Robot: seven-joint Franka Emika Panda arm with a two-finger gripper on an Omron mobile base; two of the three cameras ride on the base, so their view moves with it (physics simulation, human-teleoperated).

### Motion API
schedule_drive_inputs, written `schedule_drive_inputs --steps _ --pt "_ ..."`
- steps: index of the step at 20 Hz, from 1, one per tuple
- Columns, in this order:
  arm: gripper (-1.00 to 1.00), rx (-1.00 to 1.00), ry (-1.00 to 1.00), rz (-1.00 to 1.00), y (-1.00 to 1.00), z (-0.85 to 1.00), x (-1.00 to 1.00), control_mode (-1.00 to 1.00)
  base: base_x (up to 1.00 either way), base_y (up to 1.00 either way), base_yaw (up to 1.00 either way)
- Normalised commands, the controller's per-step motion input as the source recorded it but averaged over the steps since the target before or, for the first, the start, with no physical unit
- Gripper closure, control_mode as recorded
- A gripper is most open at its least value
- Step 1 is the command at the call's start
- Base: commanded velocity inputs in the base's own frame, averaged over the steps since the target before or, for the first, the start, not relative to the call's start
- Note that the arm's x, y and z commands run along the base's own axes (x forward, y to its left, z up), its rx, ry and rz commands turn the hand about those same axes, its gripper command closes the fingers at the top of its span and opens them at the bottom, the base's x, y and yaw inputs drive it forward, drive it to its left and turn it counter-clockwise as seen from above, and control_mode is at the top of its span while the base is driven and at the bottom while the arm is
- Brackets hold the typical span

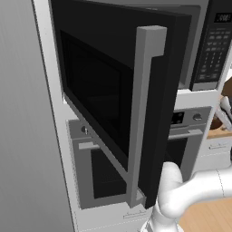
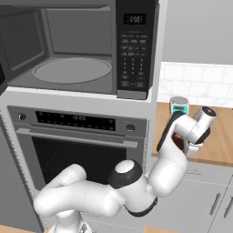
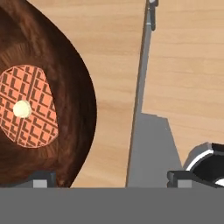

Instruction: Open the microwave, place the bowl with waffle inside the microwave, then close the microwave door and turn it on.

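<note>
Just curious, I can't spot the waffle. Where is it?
The waffle lies in a dark brown bowl on the wooden counter, at the left of the hand view, just beneath the open gripper.

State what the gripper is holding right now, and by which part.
Nothing is held. The gripper is open above the wooden counter, with the right rim of the bowl holding the waffle between its fingertips.

One microwave [image 2: 68, 50], one oven [image 2: 77, 141], one bowl [image 3: 65, 109], one waffle [image 3: 28, 107].
</note>
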Motion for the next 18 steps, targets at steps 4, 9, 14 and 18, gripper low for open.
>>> schedule_drive_inputs --steps 4,9,14,18 --pt "-1.00 -0.01 0.00 0.00 0.01 -0.06 0.36 -1.00 0.00 0.00 0.00" --pt "-1.00 0.00 0.00 0.00 0.00 -0.03 0.28 -1.00 0.00 0.00 0.00" --pt "-1.00 0.00 0.00 0.00 0.00 -0.09 0.24 -1.00 0.00 0.00 0.00" --pt "-1.00 0.00 0.00 0.00 0.00 -0.20 0.17 -1.00 0.00 0.00 0.00"
